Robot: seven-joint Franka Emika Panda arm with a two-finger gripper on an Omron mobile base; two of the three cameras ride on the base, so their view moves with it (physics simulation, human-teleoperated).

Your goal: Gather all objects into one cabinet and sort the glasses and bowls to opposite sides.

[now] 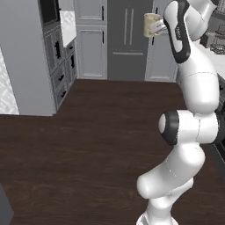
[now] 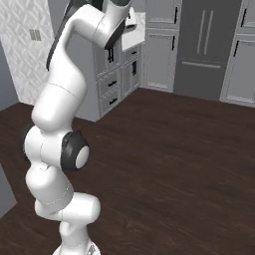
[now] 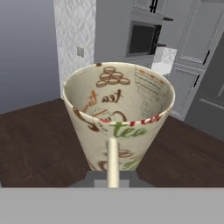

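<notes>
1. Mug [image 3: 118,118], cream with printed tea lettering, held high at 12 o'clock of left base view [image 1: 151,24], above dark wood floor [image 1: 88,140].
2. Gripper [image 1: 159,27] clamped on mug, handle facing the hand camera.
3. Grey cupboards [image 1: 90,44] behind.

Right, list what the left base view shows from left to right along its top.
Dark wall oven → white countertop → grey cupboard doors → grey refrigerator → cream mug held up by the gripper → white arm.
</notes>
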